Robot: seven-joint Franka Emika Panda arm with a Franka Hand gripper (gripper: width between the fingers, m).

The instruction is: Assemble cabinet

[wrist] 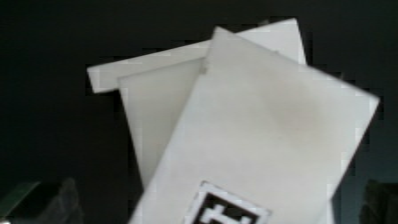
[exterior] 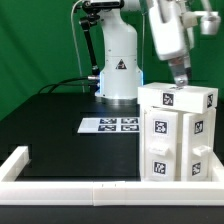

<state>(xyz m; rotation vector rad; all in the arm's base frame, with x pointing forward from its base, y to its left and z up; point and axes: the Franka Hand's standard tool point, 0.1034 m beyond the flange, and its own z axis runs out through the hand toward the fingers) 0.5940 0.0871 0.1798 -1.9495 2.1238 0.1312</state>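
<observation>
The cabinet (exterior: pixel 178 135) is a white boxy stack of tagged panels at the exterior view's right, beside the front rail. My gripper (exterior: pixel 181 82) hangs just above the cabinet's top panel (exterior: pixel 177 97), near its back edge. In the wrist view a white panel with a black-and-white tag (wrist: pixel 231 205) fills the frame, and a second white piece (wrist: pixel 151 70) juts out behind it. A dark fingertip (wrist: pixel 50 200) stands beside the panel with a dark gap between them. The jaws stand wide apart and grip nothing.
The marker board (exterior: pixel 110 124) lies flat on the black table, left of the cabinet. A long white border rail (exterior: pixel 60 185) runs along the front and turns up the left side. The arm's white base (exterior: pixel 118 70) stands at the back.
</observation>
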